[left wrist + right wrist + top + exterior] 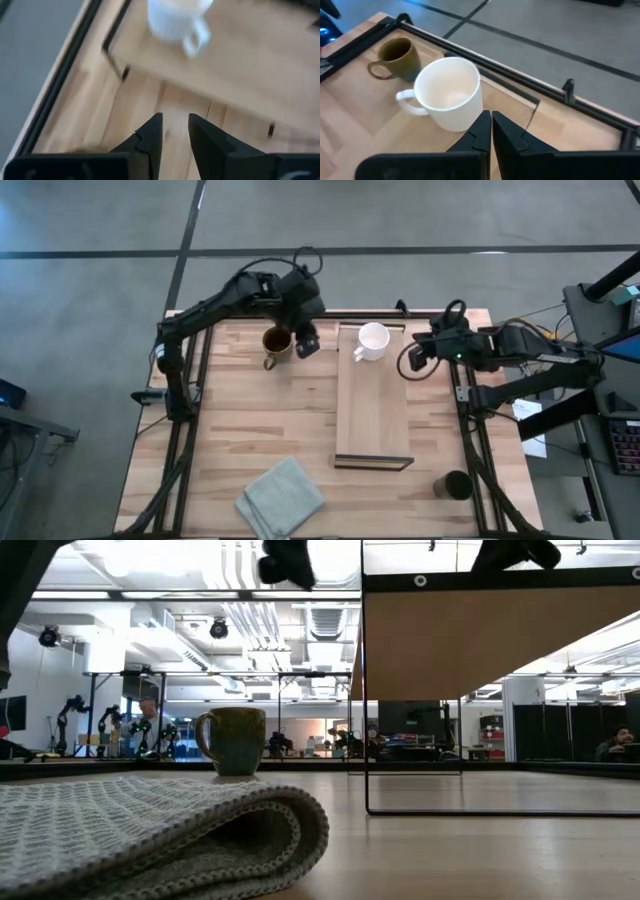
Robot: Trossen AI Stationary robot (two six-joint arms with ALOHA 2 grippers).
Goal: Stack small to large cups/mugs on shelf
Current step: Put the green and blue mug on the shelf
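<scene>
The white handled mug (372, 340) stands upright on the far end of the light-wood shelf (372, 405); it also shows in the right wrist view (450, 92) and the left wrist view (175, 20). The olive-brown mug (277, 340) stands on its base on the table, left of the shelf. My left gripper (306, 340) hangs just right of the olive mug, above the table, slightly open and empty (175, 132). My right gripper (415, 358) is right of the shelf's far end, shut and empty (491, 125). The dark handleless cup (455, 485) stands near the table's near right corner.
A folded grey cloth (282, 498) lies at the near edge, left of the shelf, and fills the low view's foreground (150, 830). A dark frame (372, 463) ends the shelf on the near side. Bare tabletop lies between the cloth and the olive mug.
</scene>
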